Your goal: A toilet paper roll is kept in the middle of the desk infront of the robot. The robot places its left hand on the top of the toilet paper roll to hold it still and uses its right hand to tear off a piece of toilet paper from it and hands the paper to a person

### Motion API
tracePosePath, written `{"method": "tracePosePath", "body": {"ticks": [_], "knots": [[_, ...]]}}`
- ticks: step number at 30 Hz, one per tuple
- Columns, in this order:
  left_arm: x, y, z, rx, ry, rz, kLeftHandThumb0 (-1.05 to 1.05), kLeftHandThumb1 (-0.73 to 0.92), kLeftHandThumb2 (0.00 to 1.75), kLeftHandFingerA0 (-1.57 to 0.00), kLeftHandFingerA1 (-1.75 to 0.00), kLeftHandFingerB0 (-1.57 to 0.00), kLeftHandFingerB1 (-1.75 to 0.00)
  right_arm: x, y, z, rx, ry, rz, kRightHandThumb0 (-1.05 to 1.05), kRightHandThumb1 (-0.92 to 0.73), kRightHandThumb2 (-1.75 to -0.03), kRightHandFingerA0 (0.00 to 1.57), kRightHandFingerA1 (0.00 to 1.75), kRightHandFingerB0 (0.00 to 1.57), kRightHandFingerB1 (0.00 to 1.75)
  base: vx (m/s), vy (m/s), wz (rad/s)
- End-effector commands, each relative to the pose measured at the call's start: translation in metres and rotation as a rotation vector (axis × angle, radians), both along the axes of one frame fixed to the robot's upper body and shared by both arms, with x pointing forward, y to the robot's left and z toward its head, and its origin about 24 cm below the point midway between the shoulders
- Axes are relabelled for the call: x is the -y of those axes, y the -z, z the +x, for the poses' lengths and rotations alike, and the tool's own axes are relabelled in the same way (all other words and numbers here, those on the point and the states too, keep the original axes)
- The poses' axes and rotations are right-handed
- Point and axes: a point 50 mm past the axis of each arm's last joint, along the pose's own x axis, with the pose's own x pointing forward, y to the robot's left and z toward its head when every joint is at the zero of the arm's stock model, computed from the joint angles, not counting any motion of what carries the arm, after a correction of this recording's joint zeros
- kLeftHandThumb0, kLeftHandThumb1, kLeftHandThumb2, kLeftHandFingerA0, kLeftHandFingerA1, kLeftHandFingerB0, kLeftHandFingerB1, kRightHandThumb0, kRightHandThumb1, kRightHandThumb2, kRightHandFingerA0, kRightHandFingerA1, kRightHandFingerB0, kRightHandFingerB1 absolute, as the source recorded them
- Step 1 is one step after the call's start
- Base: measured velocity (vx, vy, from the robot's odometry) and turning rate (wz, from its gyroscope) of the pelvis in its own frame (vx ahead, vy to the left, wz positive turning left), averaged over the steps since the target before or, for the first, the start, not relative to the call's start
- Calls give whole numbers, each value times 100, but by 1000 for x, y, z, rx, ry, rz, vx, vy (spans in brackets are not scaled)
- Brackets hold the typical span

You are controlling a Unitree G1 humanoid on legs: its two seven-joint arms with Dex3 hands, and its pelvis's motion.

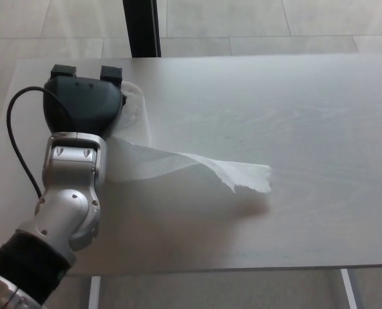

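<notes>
The left hand point(82, 103) lies on top of the toilet paper roll point(134, 109), near the far left corner of the desk point(294, 129). The hand is a rounded shell of matte black plastic, and it covers most of the roll, so only a soft white edge of it shows at the right side of the hand. Two blocky black fingertips point(111, 71) stick out past the far edge of the shell. Whether the fingers press on the roll or rest loosely on it cannot be told from above. Behind the hand comes a smooth silver wrist, and a thin black cable point(18, 145) makes a loop beside it. A long strip of paper point(197, 168) runs from the roll to the right over the pale, faintly grained desk; it is thin, wrinkled and a little twisted, and its free end is torn and ragged. The right hand is not in the picture.
</notes>
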Motion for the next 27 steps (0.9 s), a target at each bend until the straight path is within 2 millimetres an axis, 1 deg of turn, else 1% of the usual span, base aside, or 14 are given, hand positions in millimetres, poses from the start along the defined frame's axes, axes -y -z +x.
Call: {"method": "tracePosePath", "body": {"ticks": [1, 3, 6, 10, 12, 15, 17, 21, 27], "knots": [[-2, 26, -8, -136, -10, -16, -36, 81, 74, -34, -67, -25, -40, 4, 0, -3, -11, 10, -32, -104, -61, -99, 0, 0, 0, 2, 0, 0, 0], [-2, 19, -1, -117, -13, -20, -36, 81, 74, -34, -67, -25, -40, 5, -7, 2, 9, 13, -33, -104, -61, -99, 0, 0, 0, 2, 0, 0, 0], [-3, 17, 2, -111, -12, -18, -36, 81, 74, -34, -67, -25, -40, 5, -9, 2, 15, 15, -32, -104, -61, -99, 0, 0, 0, 2, 0, 0, 0], [-3, 23, -5, -126, -13, -17, -36, 81, 74, -34, -67, -25, -40, 4, -4, -1, -3, 9, -33, -104, -61, -99, 0, 0, 0, 2, 0, 0, 0], [-7, 24, -7, -132, -16, -9, -36, 81, 74, -34, -67, -25, -40, 1, 0, -1, -11, 3, -25, -104, -61, -99, 0, 0, 0, 2, 0, 0, 0], [-7, 15, 2, -114, -15, -8, -36, 81, 74, -34, -67, -25, -40, 3, -7, 4, 12, 14, -21, -104, -61, -99, 0, 0, 0, 2, 0, 0, 0], [-3, 12, 7, -108, -7, -11, -36, 81, 74, -34, -67, -25, -40, 7, -11, 4, 20, 25, -24, -104, -61, -99, 0, 0, 0, 2, 0, 0, 0], [-3, 21, -1, -127, -13, -17, -36, 81, 74, -34, -67, -25, -40, 5, -5, 2, -2, 13, -32, -104, -61, -99, 0, 0, 0, 2, 0, 0, 0], [-2, 18, 2, -118, -10, -20, -36, 81, 74, -34, -67, -25, -40, 6, -9, 2, 8, 17, -34, -104, -61, -99, 0, 0, 0, 2, 0, 0, 0]]}}
